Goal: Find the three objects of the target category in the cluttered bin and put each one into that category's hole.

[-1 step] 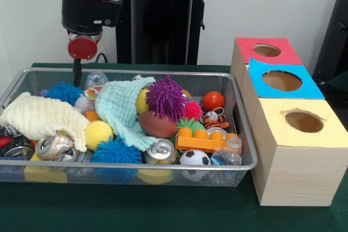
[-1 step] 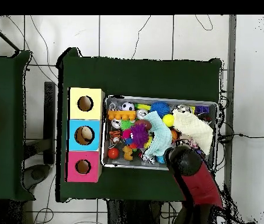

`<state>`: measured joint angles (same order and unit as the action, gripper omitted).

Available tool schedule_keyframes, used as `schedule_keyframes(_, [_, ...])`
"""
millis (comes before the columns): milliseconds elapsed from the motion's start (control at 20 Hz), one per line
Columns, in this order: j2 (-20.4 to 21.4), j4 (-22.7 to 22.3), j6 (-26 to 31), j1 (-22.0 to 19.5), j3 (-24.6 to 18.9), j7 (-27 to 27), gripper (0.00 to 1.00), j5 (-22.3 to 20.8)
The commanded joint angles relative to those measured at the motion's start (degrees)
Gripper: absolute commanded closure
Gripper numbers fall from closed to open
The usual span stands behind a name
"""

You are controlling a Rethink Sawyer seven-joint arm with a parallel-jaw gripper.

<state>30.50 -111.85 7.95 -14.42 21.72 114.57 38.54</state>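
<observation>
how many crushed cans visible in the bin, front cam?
4. One crushed can lies at the bin's front left, under the cream cloth; another can sits front centre, beside the soccer ball, and two more show behind the orange block and at the far left. The cloths and clutter may hide more.

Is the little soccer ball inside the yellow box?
No, the soccer ball sits in the wire bin at its front edge, beside a can, not in the yellow box.
</observation>
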Motion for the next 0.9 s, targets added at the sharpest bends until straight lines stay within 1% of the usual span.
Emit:
schedule_keyframes(50, [-0.58,-4.43,-3.81,-0.90,-9.70,12.74,0.00,-0.53])
schedule_keyframes(300, [-0.93,-3.80,-3.34,1.23,-9.08,13.88,0.00,0.83])
schedule_keyframes(500, [-1.54,-1.77,-0.51,4.46,-6.18,14.48,0.00,2.07])
schedule_keyframes(600, [-1.92,-0.97,0.08,5.23,-5.62,14.58,0.00,2.40])
schedule_keyframes(750, [-2.35,-1.29,-1.83,4.29,-7.66,14.60,0.00,2.57])
schedule_keyframes(900, [-2.95,-2.25,-5.36,1.53,-11.48,14.63,0.00,1.88])
